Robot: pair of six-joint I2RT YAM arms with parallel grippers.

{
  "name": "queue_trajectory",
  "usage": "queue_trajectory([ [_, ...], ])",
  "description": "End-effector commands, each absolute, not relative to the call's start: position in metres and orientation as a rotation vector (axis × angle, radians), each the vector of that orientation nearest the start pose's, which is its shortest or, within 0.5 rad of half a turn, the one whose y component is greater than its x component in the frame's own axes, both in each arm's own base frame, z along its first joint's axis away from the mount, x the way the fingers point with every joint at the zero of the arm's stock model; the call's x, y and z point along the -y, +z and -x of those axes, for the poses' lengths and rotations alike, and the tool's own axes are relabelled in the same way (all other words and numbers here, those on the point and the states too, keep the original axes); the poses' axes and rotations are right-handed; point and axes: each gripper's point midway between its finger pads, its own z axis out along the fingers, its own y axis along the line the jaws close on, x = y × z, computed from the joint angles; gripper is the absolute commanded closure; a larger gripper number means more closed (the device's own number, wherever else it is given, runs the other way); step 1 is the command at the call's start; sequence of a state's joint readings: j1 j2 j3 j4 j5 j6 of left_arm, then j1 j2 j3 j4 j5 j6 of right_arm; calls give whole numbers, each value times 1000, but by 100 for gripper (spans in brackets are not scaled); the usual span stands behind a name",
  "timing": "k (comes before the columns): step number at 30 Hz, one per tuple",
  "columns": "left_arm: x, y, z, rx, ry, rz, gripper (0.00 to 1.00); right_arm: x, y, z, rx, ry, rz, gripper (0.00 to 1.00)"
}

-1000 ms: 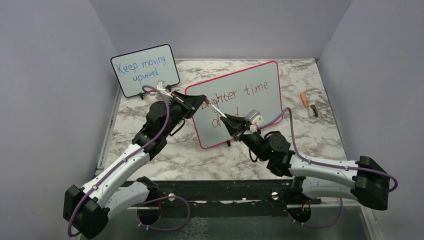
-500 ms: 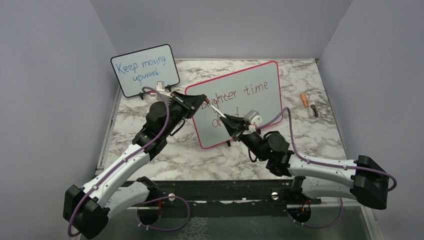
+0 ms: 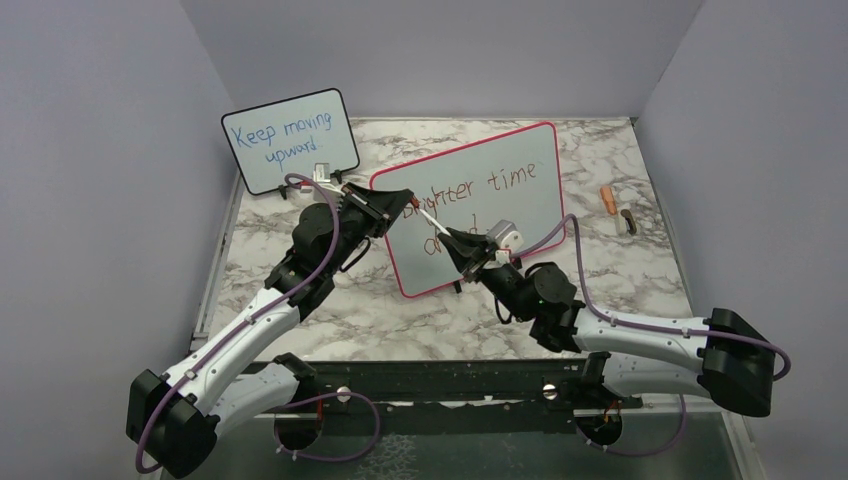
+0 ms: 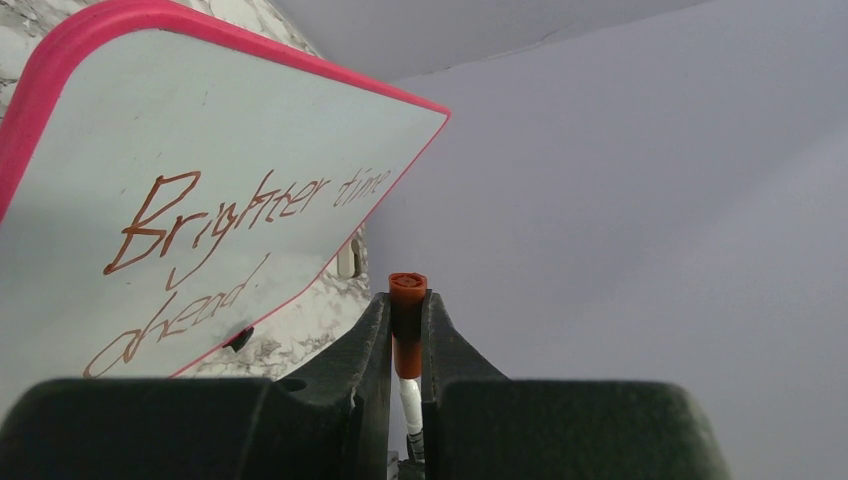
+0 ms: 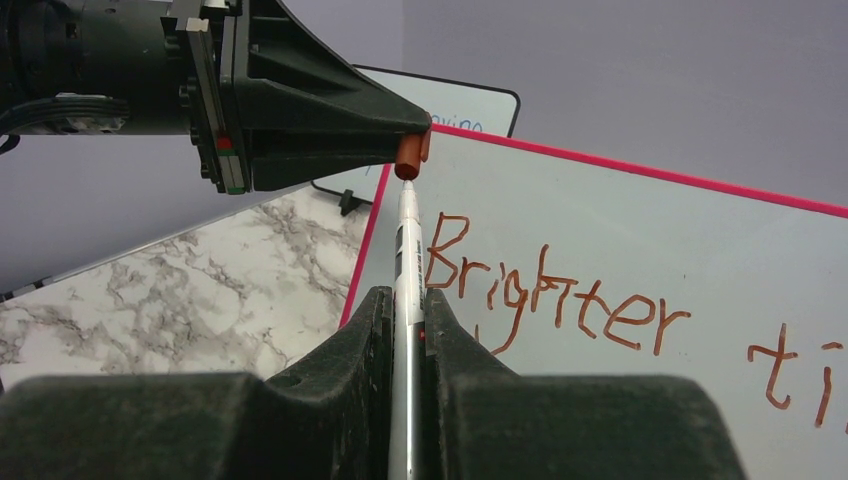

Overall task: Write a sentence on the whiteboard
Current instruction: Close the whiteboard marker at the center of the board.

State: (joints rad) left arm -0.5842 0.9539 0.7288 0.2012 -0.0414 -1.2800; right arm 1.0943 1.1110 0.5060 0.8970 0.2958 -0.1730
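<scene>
pinching cap [image 5: 408, 160]: left gripper [image 4: 408, 312]; marker [image 5: 405, 250] in right gripper [image 5: 406, 302], tip in cap.

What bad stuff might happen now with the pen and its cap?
The left tool pinches the cap right at the tip of the pen in the right tool. If they are not lined up, the cap might slip out or go on crooked. Both hang close in front of the whiteboard, so a slip might smudge the words.
</scene>
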Motion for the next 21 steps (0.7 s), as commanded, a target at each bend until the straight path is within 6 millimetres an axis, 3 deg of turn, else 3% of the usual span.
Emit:
queue_trajectory([
  [1,235,323,-288,-1639,-1427,643,100,-311,306,-227,-1156,624,493,99],
  [21,246,326,-282,-1643,-1478,613,100,-311,314,-236,-1133,640,384,99],
])
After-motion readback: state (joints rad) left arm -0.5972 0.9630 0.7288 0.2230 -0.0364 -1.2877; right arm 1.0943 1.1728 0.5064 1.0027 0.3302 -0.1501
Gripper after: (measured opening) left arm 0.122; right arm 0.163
